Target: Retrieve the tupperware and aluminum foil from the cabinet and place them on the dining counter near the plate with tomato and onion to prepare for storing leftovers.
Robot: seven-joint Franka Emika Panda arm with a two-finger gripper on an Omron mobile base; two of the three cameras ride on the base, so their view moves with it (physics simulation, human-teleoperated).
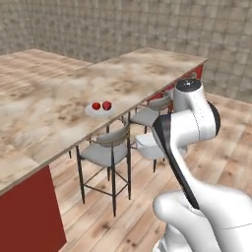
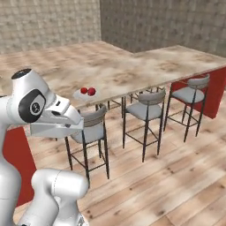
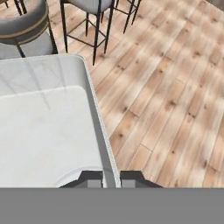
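My gripper [image 3: 111, 179] is shut on the raised rim of the tupperware [image 3: 43, 127], a pale grey-white tray with rounded corners. The tray hangs over the wooden floor beside the stools, partly behind my arm [image 1: 147, 146] and under my hand [image 2: 53, 129]. The dining counter [image 1: 54, 88] [image 2: 132, 66] is a broad veined marble slab. Near its front edge sits the small white plate [image 1: 93, 111] [image 2: 79, 95] with two red round items on it. The tray is at about counter height, to the right of the plate. The aluminum foil and the cabinet are out of view.
Several grey-seated stools with black legs stand along the counter's edge [image 1: 106, 150] [image 2: 148, 108] [image 3: 26, 26]. The counter's red base panels show at its ends [image 1: 29, 211] [image 2: 214, 90]. Open wooden floor [image 2: 176, 176] lies to the right, with tiled walls behind.
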